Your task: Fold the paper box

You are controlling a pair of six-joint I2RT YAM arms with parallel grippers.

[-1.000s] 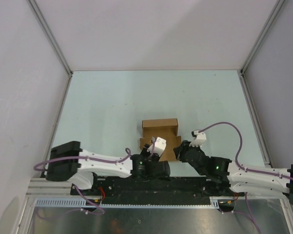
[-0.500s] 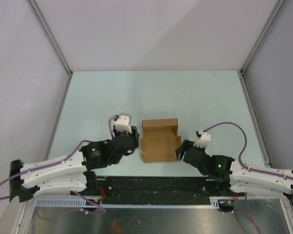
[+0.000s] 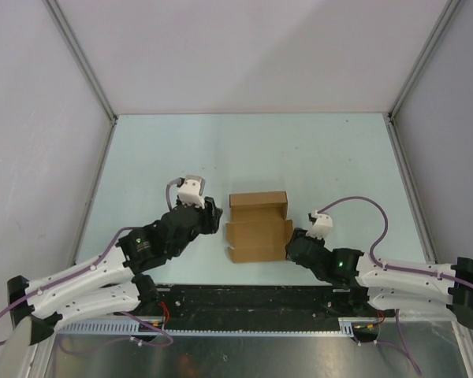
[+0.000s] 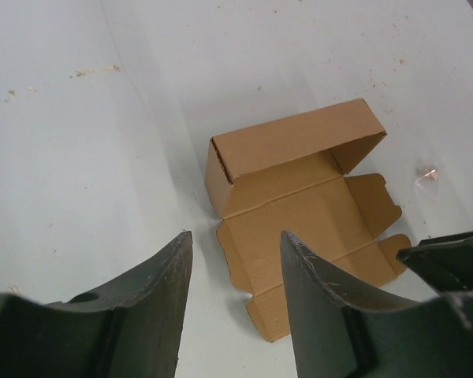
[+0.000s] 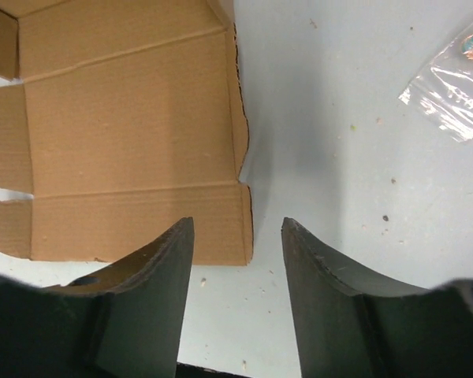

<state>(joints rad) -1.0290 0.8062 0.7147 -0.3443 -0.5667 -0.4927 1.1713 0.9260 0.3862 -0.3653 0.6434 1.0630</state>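
1. Brown cardboard, the paper box [image 3: 257,228] lies on the pale green table [image 3: 339,157] toward its 6 o'clock edge, far end folded up, near panels flat.
2. At the box's 9 o'clock, just beside it, the left gripper [image 3: 210,216] has its fingers [image 4: 162,291] parted on nothing.
3. At the box's 4 o'clock corner, the right gripper [image 3: 292,242] is likewise parted and empty.
4. A clear plastic scrap [image 5: 456,75] lies at the right gripper's 2 o'clock.

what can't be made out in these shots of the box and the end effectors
- Top view: the fingertips of the right end effector sit under its wrist, so contact with the box is unclear.
- Right wrist view: the box runs off the top and left edges, the plastic scrap off the right.
- Left wrist view: a finger of the left end effector covers part of the box's near edge.
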